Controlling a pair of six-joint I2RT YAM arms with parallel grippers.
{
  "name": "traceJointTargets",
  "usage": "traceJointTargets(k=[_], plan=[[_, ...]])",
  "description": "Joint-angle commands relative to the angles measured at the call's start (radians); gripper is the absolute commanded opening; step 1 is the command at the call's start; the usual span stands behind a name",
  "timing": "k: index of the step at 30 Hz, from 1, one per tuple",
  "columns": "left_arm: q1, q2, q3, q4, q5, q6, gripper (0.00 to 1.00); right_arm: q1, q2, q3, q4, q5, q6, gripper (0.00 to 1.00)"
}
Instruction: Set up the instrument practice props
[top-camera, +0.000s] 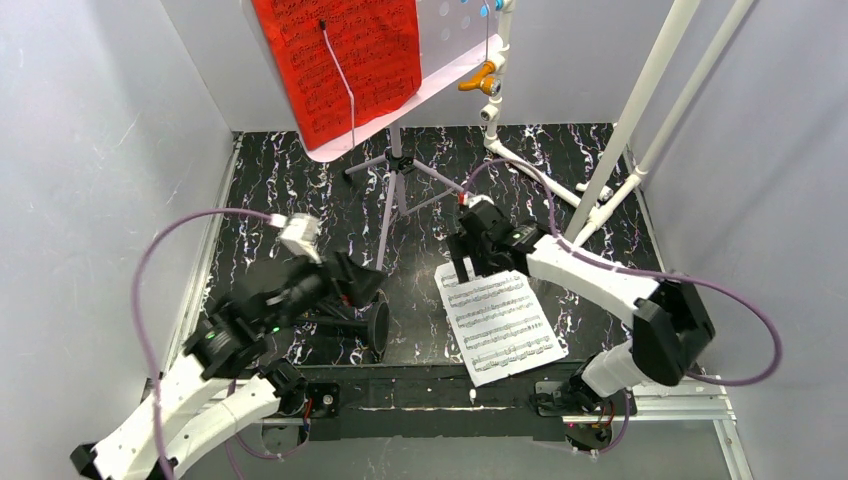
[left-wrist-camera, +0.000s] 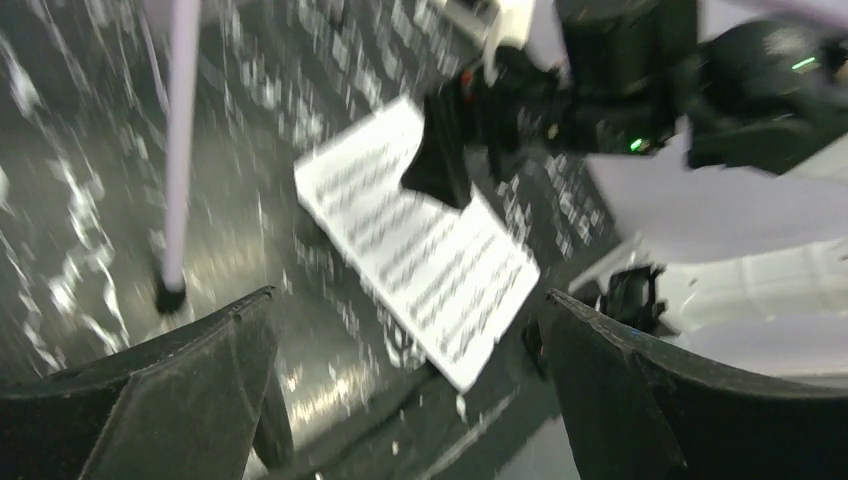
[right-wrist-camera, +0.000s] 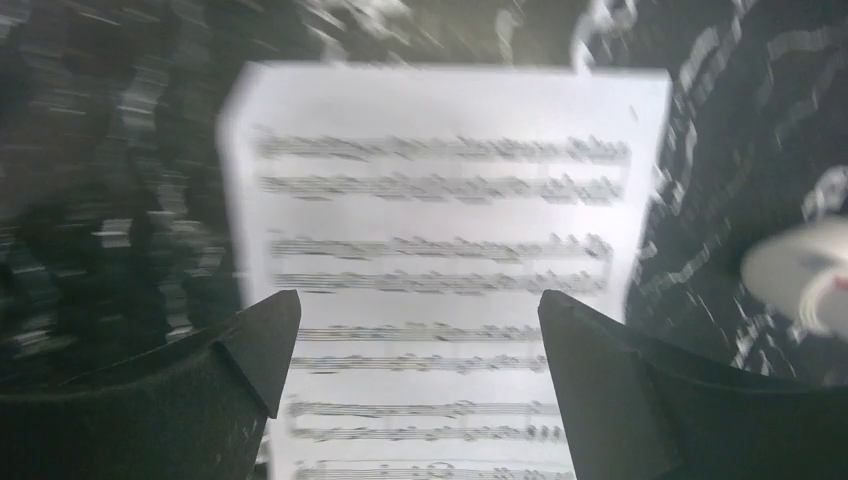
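The lilac music stand (top-camera: 440, 60) stands at the back on tripod legs (top-camera: 395, 190), and a red sheet-music page (top-camera: 340, 60) rests on it. A white sheet-music page (top-camera: 500, 320) lies flat on the dark marbled table. My right gripper (top-camera: 463, 266) hovers open over the page's far edge, the page (right-wrist-camera: 440, 220) filling the gap between its fingers (right-wrist-camera: 417, 300). My left gripper (top-camera: 368, 285) is open and empty (left-wrist-camera: 408, 296). The black microphone stand lies on its side just below it, round base (top-camera: 381, 326) on edge. The arm hides the microphone.
A white pipe frame (top-camera: 640, 110) with an orange tap (top-camera: 480, 75) stands at the back right, its feet reaching onto the table. One lilac leg (left-wrist-camera: 180, 150) of the music stand shows left of the white page (left-wrist-camera: 420, 240). Grey walls enclose the table.
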Motion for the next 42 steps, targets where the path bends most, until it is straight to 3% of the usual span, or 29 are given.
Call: traceJointTargets(k=[1,5,9,15,17,24,33,36,39,42], plan=[[0.001,0.140,-0.132,-0.006,0.164,-0.210,0.98,-0.003,0.043,-0.077,-0.092,0.282,0.108,0.98],[-0.037,0.267,-0.214,0.151,0.281,-0.290,0.98,-0.012,0.046,-0.153,-0.077,0.324,0.162,0.98],[-0.162,0.379,-0.194,0.191,0.147,-0.266,0.98,-0.019,0.041,-0.240,-0.012,0.292,0.194,0.98],[-0.222,0.518,-0.170,0.206,-0.020,-0.243,0.98,-0.020,0.028,-0.407,0.361,-0.094,0.270,0.95],[-0.222,0.526,-0.175,0.207,-0.069,-0.242,0.98,-0.018,0.051,-0.418,0.449,-0.144,0.301,0.94],[-0.221,0.596,-0.136,0.139,-0.188,-0.269,0.98,-0.022,0.059,-0.374,0.376,-0.020,0.280,0.95],[-0.223,0.753,-0.060,0.171,-0.198,-0.318,0.98,-0.036,0.014,-0.443,0.403,-0.023,0.292,0.96],[-0.277,0.780,-0.006,0.166,-0.338,-0.281,0.98,-0.039,0.000,-0.459,0.404,-0.010,0.293,0.96],[-0.283,0.838,0.071,0.047,-0.416,-0.394,0.98,-0.050,-0.008,-0.461,0.353,0.041,0.310,0.96],[-0.283,0.903,0.109,0.017,-0.387,-0.488,0.98,-0.076,-0.040,-0.495,0.346,0.061,0.332,0.96]])
